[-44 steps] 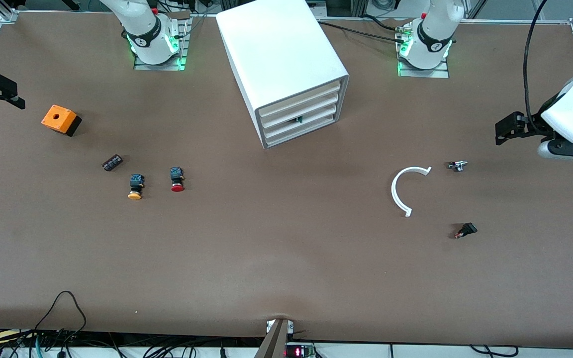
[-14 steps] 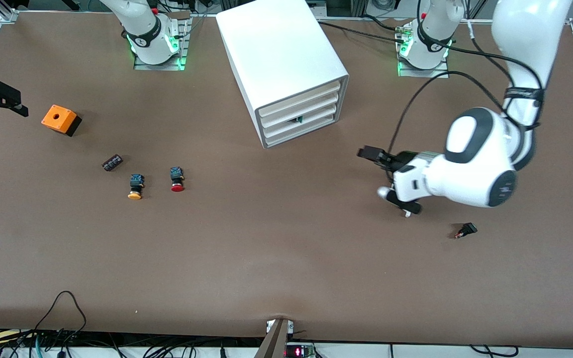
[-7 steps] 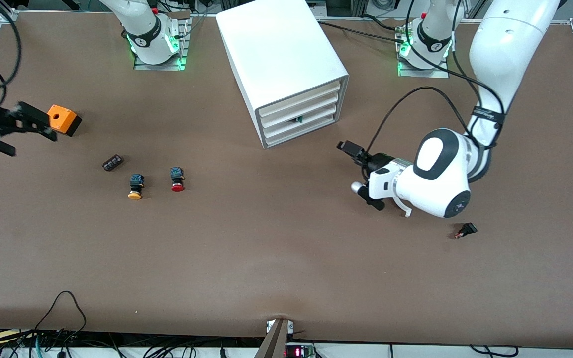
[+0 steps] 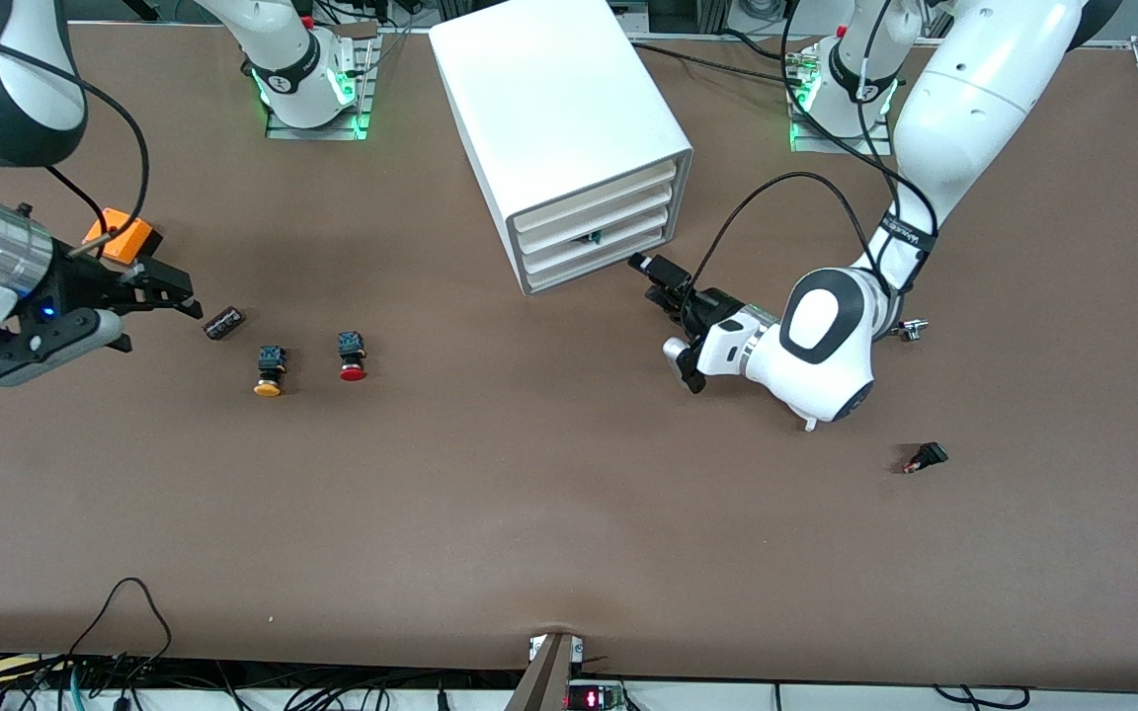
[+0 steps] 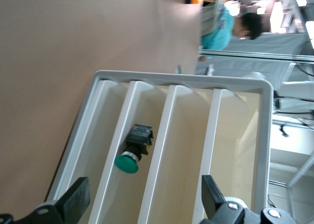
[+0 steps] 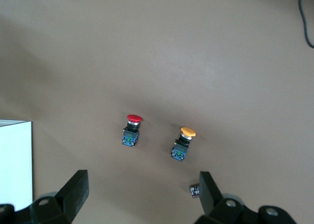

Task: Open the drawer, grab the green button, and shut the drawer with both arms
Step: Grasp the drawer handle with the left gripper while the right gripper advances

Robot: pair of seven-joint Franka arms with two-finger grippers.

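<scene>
Both arms [image 4: 964, 89] are glossy white, rounded shells with dark grey bands at the joints. Black cables [image 4: 776, 202] loop along them. Green lights glow at each base [image 4: 312, 94]. The grippers are black; the right gripper [image 4: 159, 289] sits below a ribbed silver collar with a blue light.
</scene>
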